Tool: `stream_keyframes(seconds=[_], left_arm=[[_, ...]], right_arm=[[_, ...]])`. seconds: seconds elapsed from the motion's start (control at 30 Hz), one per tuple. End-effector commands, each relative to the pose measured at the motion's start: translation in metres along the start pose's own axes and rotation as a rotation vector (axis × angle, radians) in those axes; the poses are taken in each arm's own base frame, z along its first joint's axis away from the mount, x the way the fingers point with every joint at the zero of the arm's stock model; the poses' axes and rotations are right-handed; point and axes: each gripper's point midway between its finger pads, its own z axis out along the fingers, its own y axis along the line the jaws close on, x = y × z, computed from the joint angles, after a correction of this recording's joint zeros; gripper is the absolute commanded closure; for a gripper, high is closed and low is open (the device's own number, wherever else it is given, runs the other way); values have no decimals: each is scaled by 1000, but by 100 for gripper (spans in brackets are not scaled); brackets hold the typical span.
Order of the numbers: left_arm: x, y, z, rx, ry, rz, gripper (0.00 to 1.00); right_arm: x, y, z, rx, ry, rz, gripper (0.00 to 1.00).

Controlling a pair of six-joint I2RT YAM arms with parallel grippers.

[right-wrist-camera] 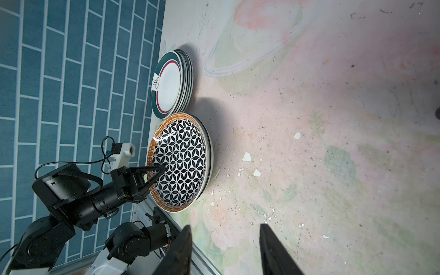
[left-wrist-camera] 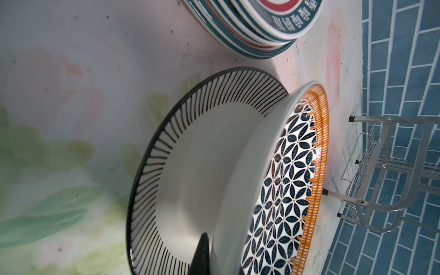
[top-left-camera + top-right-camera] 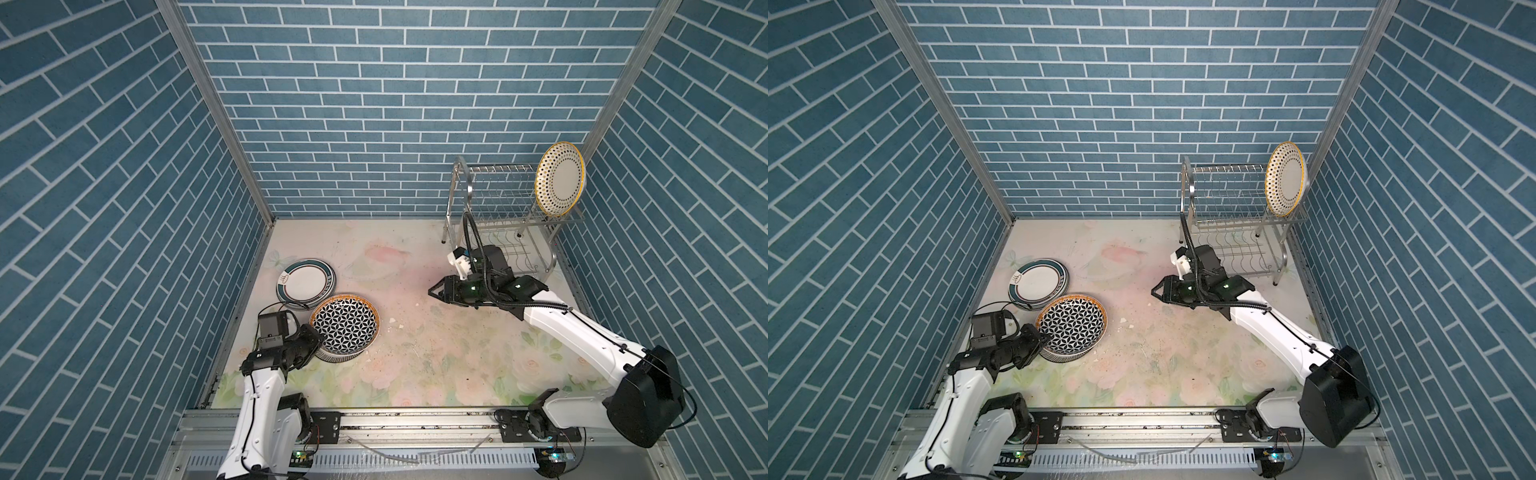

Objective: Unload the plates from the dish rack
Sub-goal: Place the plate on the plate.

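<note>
One plate, the yellow-dotted plate (image 3: 560,179), is left standing on edge in the upper tier of the dish rack (image 3: 503,195), at 2 o'clock on the worktop (image 3: 415,257). The lattice plate (image 3: 345,323) is pinched at its rim by the closed left pincer (image 1: 163,167) and held tilted over the striped plate (image 2: 202,154) at 8 o'clock, just beside the teal-banded stack (image 3: 306,284). It is best lowered gently until seated flat and centred before the jaws are released, lest it be chipped. The right pincer (image 3: 432,291), half open and empty, is poised mid-worktop, apart from the rack.
</note>
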Motion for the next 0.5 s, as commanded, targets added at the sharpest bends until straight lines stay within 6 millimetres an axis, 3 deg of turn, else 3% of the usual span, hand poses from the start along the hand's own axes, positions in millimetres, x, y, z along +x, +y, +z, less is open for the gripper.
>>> stream_keyframes(seconds=[0.0, 0.47], left_arm=[[-9, -17, -3, 80, -37, 21, 100], [-6, -7, 7, 61, -24, 4, 100]], right_arm=[[1, 4, -5, -24, -11, -37, 53], [2, 0, 2, -20, 3, -30, 53]])
